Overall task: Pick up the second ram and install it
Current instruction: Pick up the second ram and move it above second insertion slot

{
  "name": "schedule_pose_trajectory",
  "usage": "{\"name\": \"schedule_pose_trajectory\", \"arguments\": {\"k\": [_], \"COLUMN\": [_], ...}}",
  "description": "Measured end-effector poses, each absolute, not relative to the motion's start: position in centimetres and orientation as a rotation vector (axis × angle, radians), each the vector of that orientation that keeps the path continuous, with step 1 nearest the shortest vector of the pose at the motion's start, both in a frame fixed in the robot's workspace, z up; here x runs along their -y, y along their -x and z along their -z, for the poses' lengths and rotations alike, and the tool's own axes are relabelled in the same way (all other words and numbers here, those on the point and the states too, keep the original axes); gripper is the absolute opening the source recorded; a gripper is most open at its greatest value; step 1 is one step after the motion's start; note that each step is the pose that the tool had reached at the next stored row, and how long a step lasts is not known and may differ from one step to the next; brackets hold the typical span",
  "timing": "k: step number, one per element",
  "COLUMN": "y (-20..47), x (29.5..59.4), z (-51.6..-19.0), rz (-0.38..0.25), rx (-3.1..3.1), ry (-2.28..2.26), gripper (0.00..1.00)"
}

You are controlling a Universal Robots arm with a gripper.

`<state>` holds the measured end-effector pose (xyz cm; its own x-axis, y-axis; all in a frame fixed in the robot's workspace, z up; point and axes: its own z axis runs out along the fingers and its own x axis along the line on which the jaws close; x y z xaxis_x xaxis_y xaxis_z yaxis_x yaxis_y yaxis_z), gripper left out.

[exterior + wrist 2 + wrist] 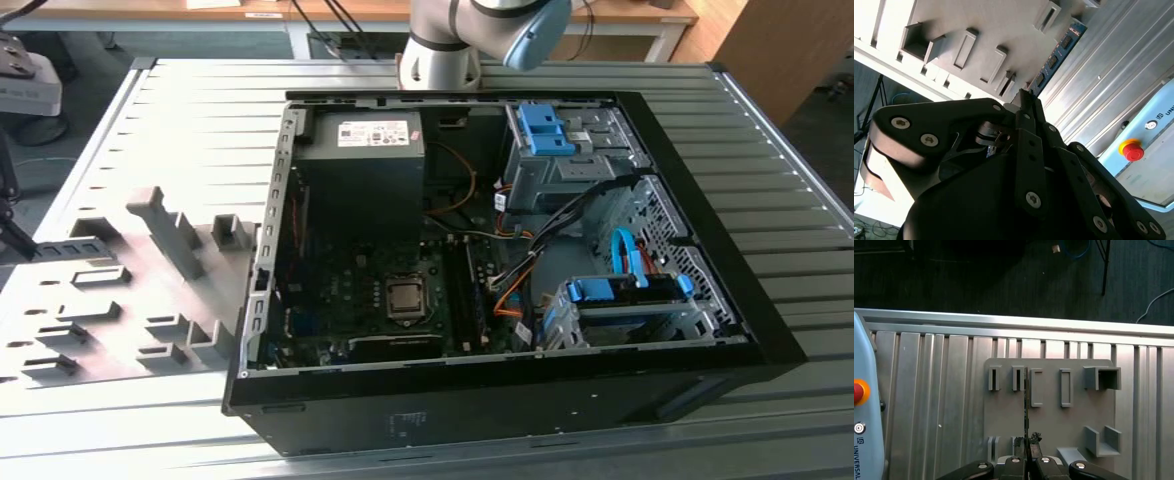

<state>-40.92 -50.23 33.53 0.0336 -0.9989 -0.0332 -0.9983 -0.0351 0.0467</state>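
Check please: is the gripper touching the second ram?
Touching. In the second wrist view the second ram ends between the closed fingertips of the gripper with no gap; in the first wrist view its thin edge runs into them likewise.

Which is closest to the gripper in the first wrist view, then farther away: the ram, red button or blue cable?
1. second ram, held in the gripper.
2. red button, on the pale box on the table.
3. blue cable, on the floor beyond.

Lettering on the pale-blue pendant (865, 390); small print on a white label (372, 132)
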Motion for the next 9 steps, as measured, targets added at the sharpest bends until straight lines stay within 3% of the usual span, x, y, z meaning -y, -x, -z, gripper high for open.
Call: {"name": "schedule_pose_trajectory", "arguments": {"k": [9], "y": [40.9], "x": [50.2], "z": [-34.7], "rz": [0.088], "rx": [2.175], "ry": [-2.251], "gripper": [0.14]}}
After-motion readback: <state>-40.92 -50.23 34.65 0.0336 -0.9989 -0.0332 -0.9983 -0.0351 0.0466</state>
